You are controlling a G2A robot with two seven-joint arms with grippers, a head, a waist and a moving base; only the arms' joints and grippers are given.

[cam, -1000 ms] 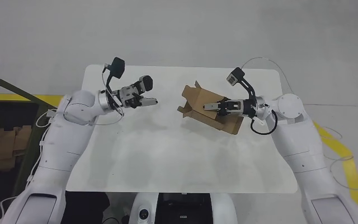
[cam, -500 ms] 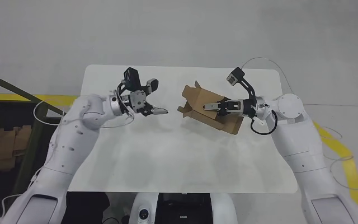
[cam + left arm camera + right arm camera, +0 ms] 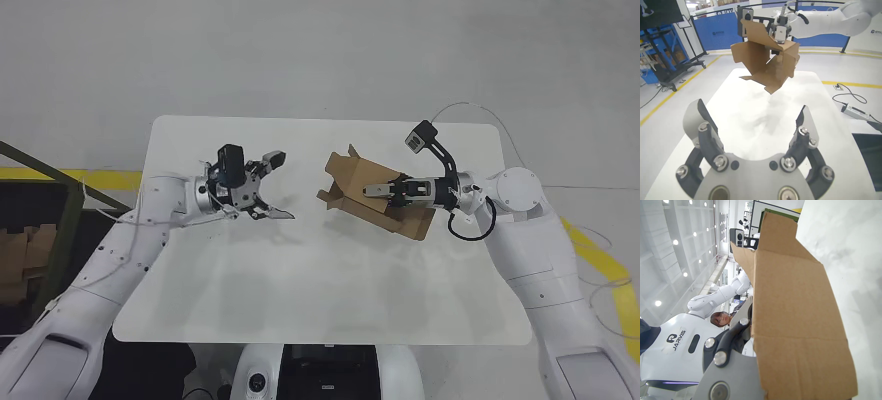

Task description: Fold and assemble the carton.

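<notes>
White table [image 3: 330, 280], rounded corners, faintly smudged top

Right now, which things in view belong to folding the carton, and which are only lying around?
Belong to the job:
carton, clamped in the right tool
left tool, open
table

Lying around:
power adapter beside the table
blue barriers behind

Right gripper [image 3: 374, 190] holds the carton [image 3: 405, 218]; left gripper [image 3: 280, 186] apart, fingers [image 3: 272, 158] seemingly spread.

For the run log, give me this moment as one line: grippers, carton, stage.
right gripper: shut on carton, held over table | left gripper: open, empty, apart from carton | carton: flaps open, not assembled
</notes>
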